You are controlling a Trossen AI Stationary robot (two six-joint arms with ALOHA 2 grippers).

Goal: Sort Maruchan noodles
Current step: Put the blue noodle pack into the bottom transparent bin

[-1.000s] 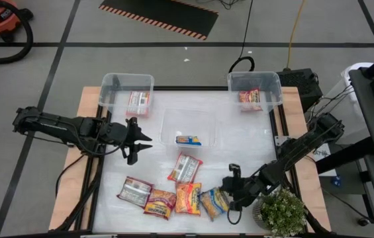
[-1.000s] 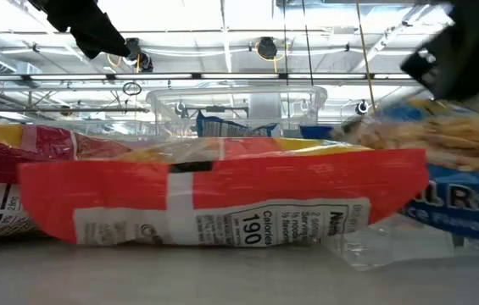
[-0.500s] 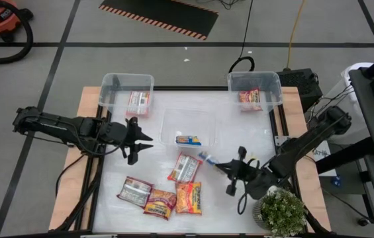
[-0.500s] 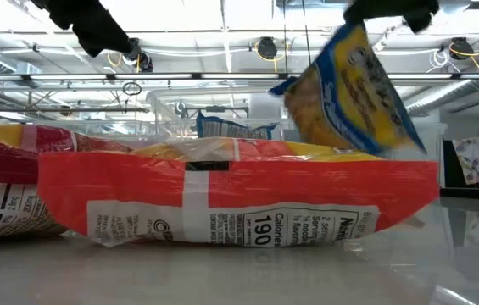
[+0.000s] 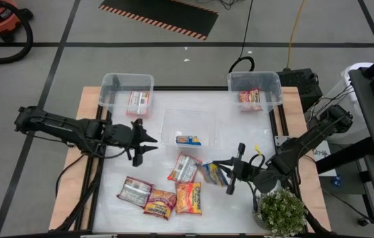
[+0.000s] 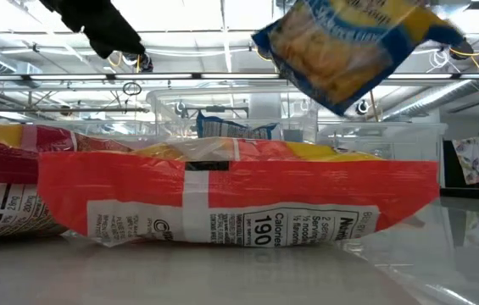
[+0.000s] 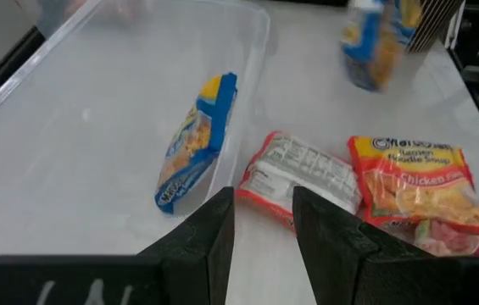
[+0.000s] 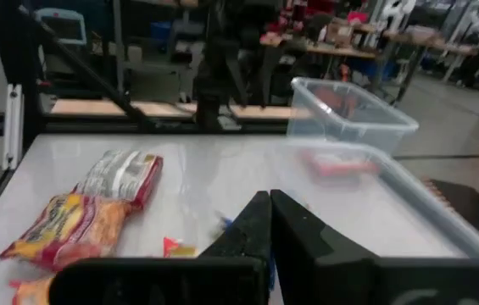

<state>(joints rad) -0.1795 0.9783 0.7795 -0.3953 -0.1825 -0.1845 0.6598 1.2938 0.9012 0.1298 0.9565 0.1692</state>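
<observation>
On the white table (image 5: 239,142), the right claw (image 5: 225,173) grips a blue-yellow packet (image 5: 212,174) aloft, near the middle bin (image 5: 188,116) — thin pinch, it could slip. The left claw (image 5: 148,140) waits beside that bin, fingers parted.

Centre clear plastic bin (image 5: 188,125): holds one blue-yellow ramen packet (image 5: 188,140).
Right hand (image 5: 225,173): lifts another blue-yellow packet (image 5: 211,174) just right of the red-pink packet (image 5: 185,167).
Table's (image 5: 246,139) front: three packets.

floor (image 5: 54,46): grey, black lines | vacuum (image 5: 1,20): orange | ceiling lights (image 6: 222,17): on
</observation>
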